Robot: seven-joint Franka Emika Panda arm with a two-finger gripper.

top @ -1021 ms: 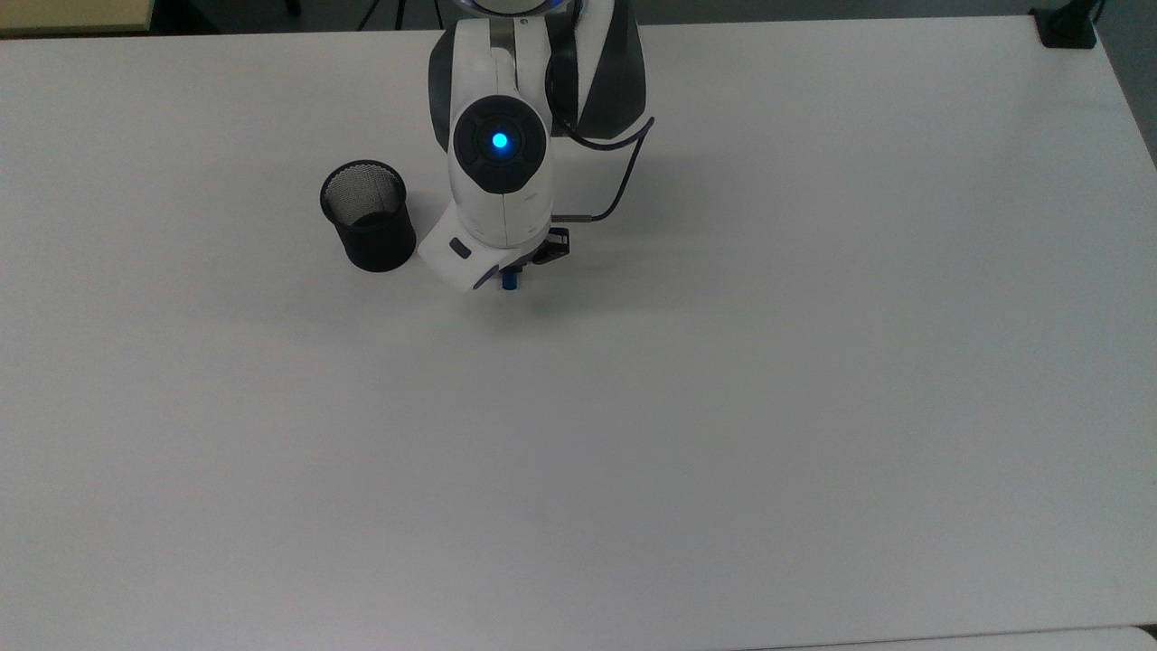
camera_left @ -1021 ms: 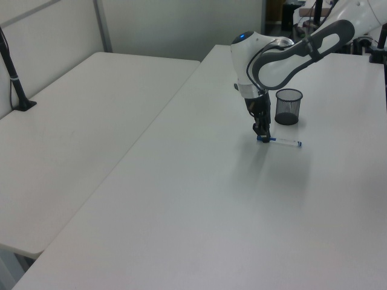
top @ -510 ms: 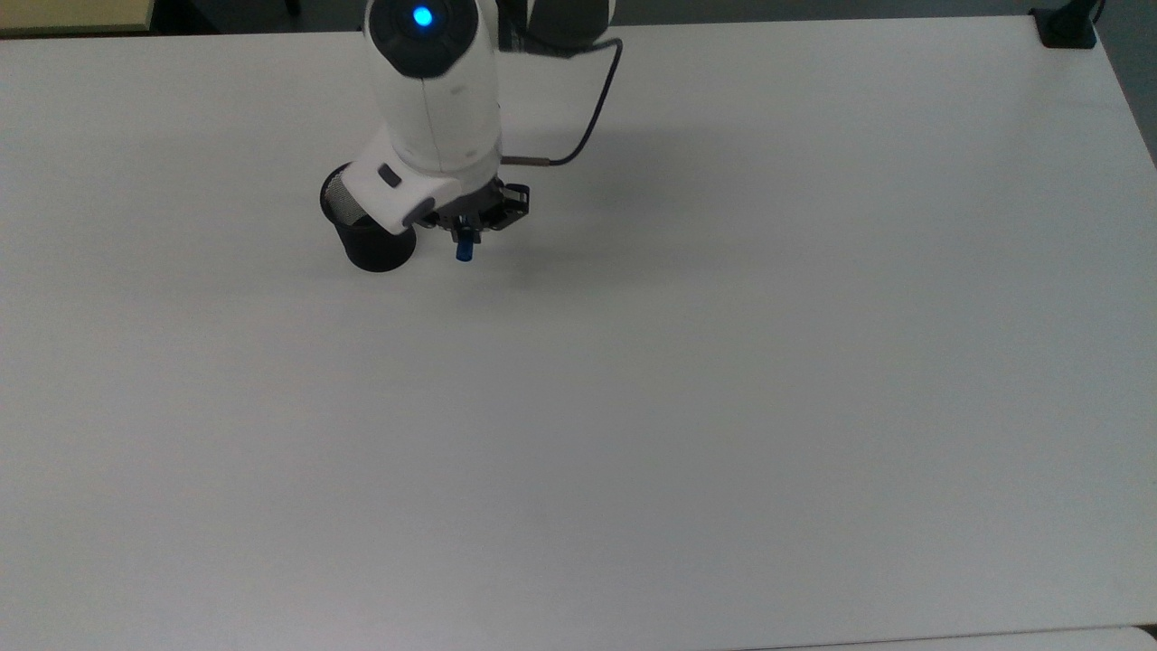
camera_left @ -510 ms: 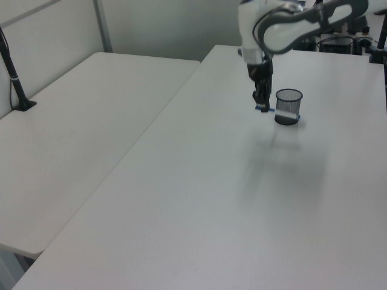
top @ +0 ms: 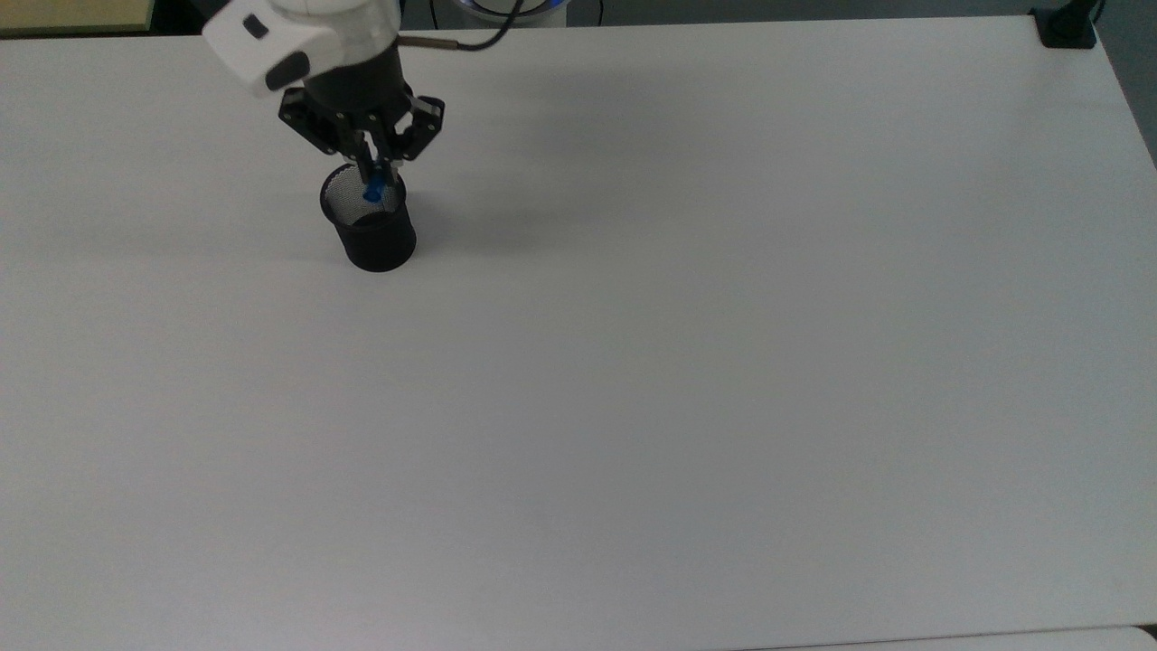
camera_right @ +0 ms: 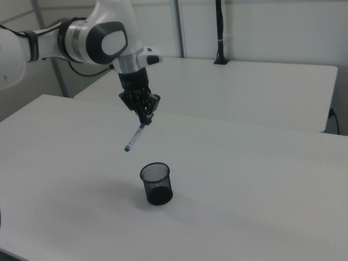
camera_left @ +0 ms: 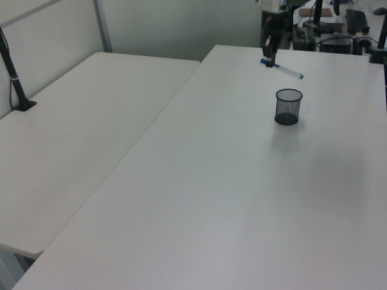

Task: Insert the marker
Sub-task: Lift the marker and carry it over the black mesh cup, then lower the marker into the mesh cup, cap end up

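My gripper (top: 374, 174) (camera_right: 145, 120) (camera_left: 270, 58) is shut on the blue-capped end of the white marker (camera_right: 135, 136) (camera_left: 284, 68) (top: 371, 191). The marker hangs well above the table, slanting down and away from the fingers toward its blue tip. A black mesh cup (top: 368, 217) (camera_right: 156, 183) (camera_left: 288, 106) stands upright on the white table (top: 687, 362), below the marker. In the top view the marker's blue end overlaps the cup's mouth. In the right view the tip sits above and to the left of the cup's rim.
A second white table (camera_left: 78, 127) stands beside this one in the left view. A black post with a clamp (camera_left: 15, 78) rises at its far edge. Cluttered equipment (camera_left: 338, 36) sits behind the table's far end.
The gripper has lifted the marker off the table, carried it up high and moved it toward the top view's left, from beside the cup to over it.
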